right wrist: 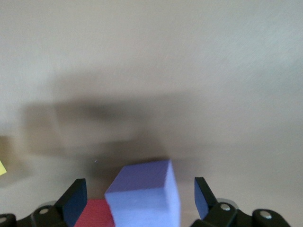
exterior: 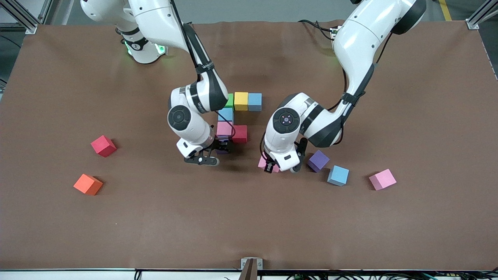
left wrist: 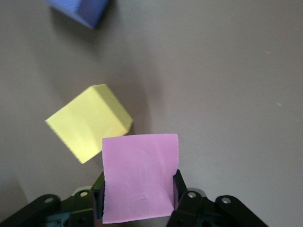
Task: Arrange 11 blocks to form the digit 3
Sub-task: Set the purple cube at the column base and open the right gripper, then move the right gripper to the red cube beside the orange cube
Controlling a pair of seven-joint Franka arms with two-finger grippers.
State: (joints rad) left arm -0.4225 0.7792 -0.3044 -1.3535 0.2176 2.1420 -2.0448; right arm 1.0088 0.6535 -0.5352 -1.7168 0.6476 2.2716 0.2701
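Observation:
The figure's cubes lie mid-table: green (exterior: 230, 100), yellow (exterior: 241, 101) and light blue (exterior: 255, 102) in a row, then light blue (exterior: 225, 114), pink (exterior: 224, 128) and red (exterior: 240, 133). My right gripper (exterior: 218, 149) (right wrist: 139, 186) stands open astride a violet-blue cube (right wrist: 142, 201) next to the red cube (right wrist: 94, 213); its fingers are clear of the cube's sides. My left gripper (exterior: 271, 166) (left wrist: 139, 179) is shut on a pink cube (left wrist: 139, 182) (exterior: 263, 162) low over the table. Beside it lies a yellow cube (left wrist: 90, 122), hidden by the arm in the front view.
Loose cubes: purple (exterior: 318, 160) (left wrist: 78, 9), light blue (exterior: 337, 175) and pink (exterior: 383, 179) toward the left arm's end; red (exterior: 103, 146) and orange (exterior: 88, 184) toward the right arm's end. The brown mat (exterior: 249, 225) is bare near the front camera.

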